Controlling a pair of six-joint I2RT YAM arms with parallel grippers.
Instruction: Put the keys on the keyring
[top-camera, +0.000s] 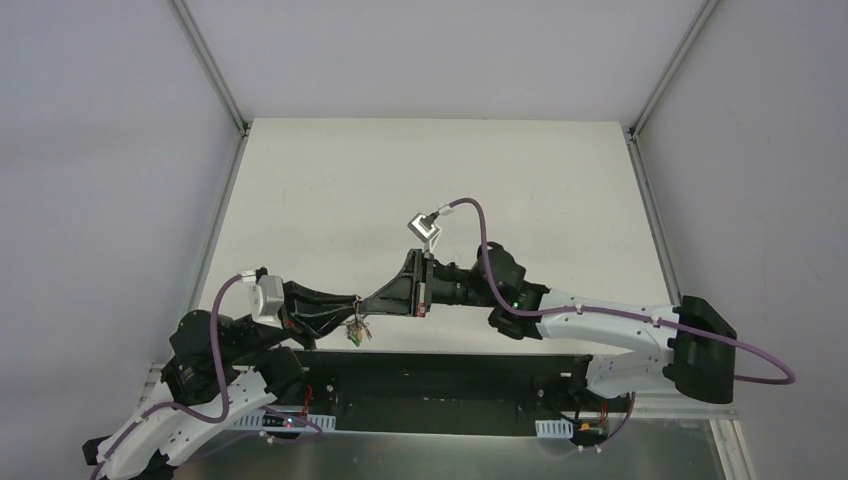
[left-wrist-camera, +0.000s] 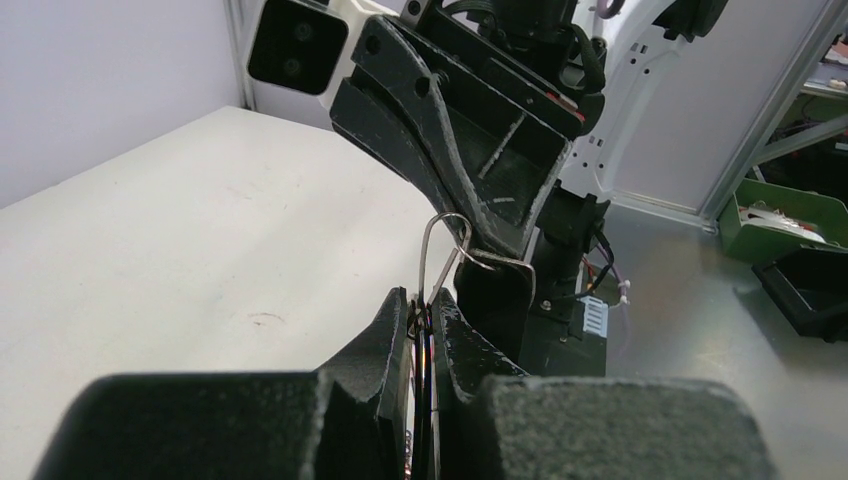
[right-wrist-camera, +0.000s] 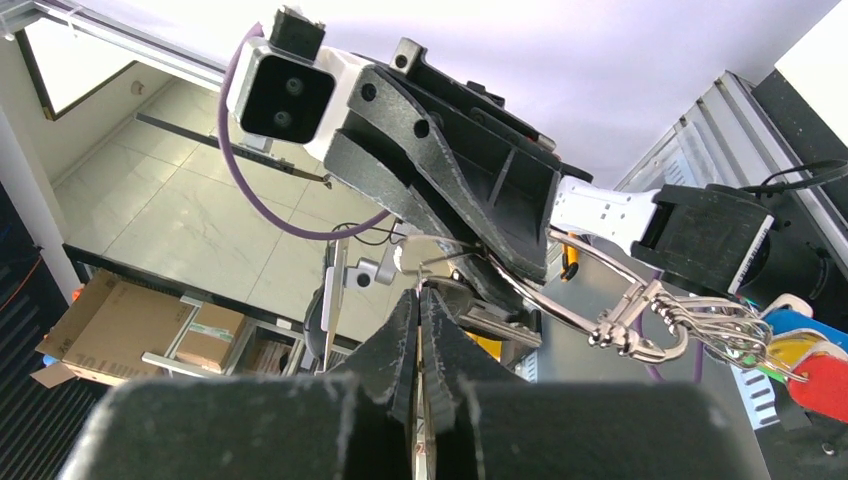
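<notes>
Keyring (left-wrist-camera: 426, 255) bridges the opposed tips: left fingers (left-wrist-camera: 393, 335) pinch one end, right fingers (right-wrist-camera: 400, 335), pressed together, clamp the other.

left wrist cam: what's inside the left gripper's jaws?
A thin wire loop sticks up from between the fingers of the left gripper and meets the right gripper. A dark sliver is pinched below it; the fingers cover most of it, so I cannot tell if it is a key.

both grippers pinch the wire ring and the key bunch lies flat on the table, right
No, the key bunch hangs in the air, as the right wrist view shows. The left gripper and right gripper do pinch the wire ring.
</notes>
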